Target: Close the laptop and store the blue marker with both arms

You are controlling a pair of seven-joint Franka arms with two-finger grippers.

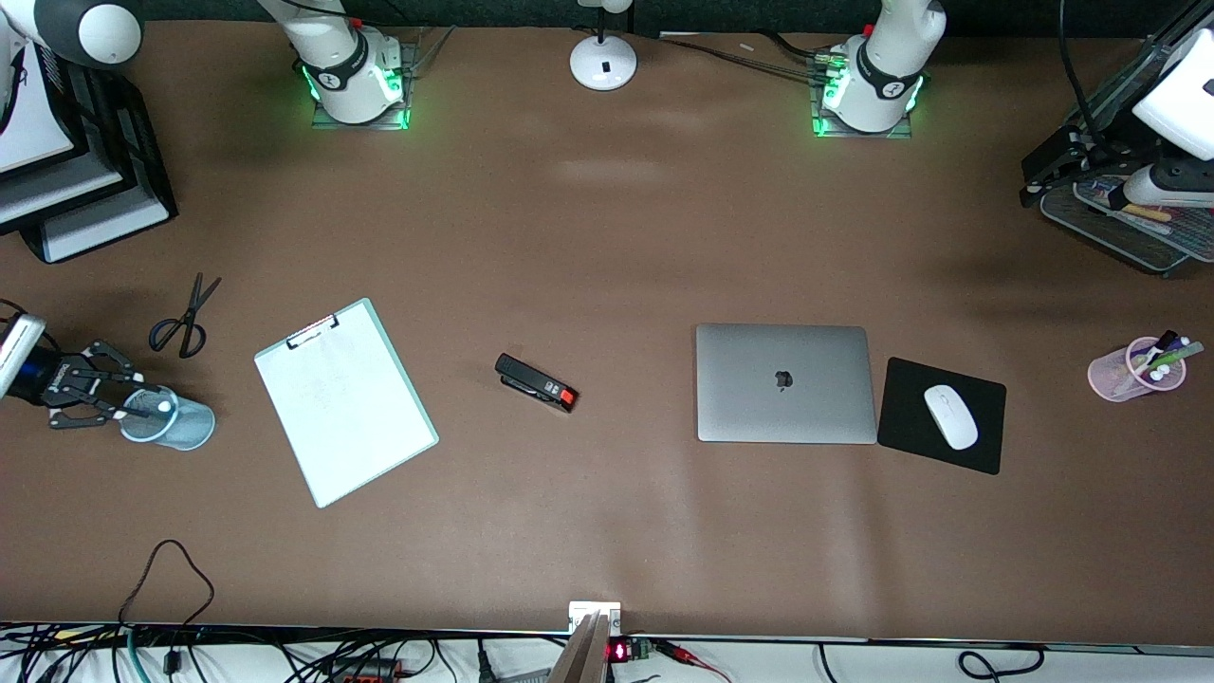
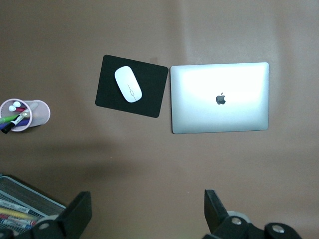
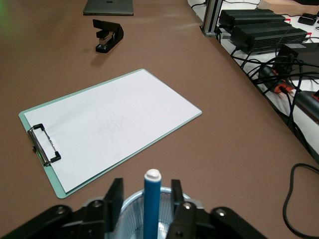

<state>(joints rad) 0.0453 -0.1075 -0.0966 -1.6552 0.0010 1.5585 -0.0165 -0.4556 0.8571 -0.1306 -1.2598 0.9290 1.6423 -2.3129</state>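
Laptop (image 1: 785, 382) shut | right fingers (image 3: 113, 199) apart beside blue marker (image 3: 150, 204) in cup (image 1: 175, 420) | left fingers (image 2: 79, 213) apart

Shut silver laptop (image 1: 785, 383); blue marker (image 3: 151, 204) upright in cup (image 1: 180, 421)

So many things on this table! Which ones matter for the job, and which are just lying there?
Job:
- slim silver-grey laptop, lid down
- bright blue marker, standing in the pale blue cup

Lying about:
- white clipboard
- black stapler
- black-handled scissors
- white mouse
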